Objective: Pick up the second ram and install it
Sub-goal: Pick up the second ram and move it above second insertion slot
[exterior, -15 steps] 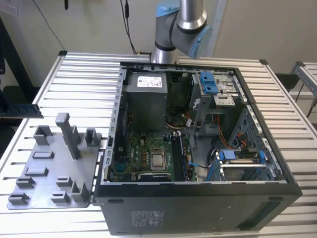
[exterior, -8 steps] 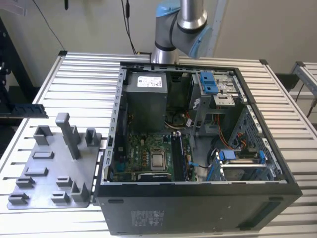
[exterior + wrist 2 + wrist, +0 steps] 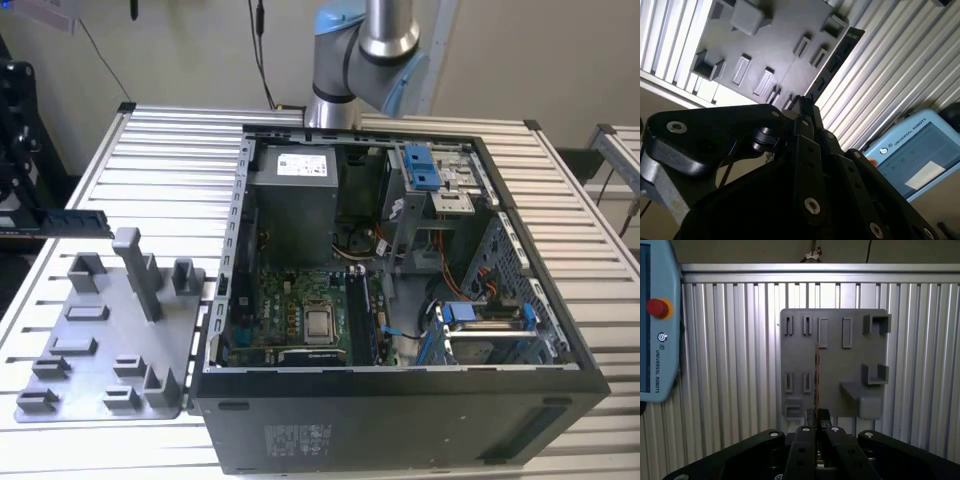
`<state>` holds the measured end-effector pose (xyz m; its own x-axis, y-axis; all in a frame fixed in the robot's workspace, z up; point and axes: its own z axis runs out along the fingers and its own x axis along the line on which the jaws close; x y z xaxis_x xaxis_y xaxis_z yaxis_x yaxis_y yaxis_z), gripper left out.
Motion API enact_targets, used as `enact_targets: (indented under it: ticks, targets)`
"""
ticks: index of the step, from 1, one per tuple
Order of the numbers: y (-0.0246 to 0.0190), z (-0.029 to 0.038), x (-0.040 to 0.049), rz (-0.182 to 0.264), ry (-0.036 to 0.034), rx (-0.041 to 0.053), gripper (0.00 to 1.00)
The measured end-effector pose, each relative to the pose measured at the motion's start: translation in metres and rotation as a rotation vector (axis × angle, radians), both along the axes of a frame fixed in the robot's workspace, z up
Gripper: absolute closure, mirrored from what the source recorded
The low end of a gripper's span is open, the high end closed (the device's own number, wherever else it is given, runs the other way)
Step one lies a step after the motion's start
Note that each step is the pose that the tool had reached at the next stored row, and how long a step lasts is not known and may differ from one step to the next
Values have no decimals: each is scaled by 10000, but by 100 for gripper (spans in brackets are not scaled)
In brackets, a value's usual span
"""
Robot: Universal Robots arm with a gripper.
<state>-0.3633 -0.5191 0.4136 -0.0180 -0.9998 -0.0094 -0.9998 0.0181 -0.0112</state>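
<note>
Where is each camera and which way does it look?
Exterior view: off the arm, looking down on the open black computer case; grey robot arm behind.
First wrist view: on the arm, facing the flat grey plastic holder plate past the black tool.
Second wrist view: on the arm, slanting across the tool's links.
Both wrist views share plate, tool and its long thin dark memory stick.

Exterior view looked down from high on case [image 3: 400,430] and plate [image 3: 100,350]; both wrist views peered past the gripper [image 3: 817,415] [image 3: 802,104], close above that same plate [image 3: 832,370] [image 3: 780,30].
</note>
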Motion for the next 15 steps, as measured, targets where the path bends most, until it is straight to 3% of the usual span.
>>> enact_targets:
  ticks: [15]
  targets:
    - [0, 0, 330, 1, 3, 0, 86]
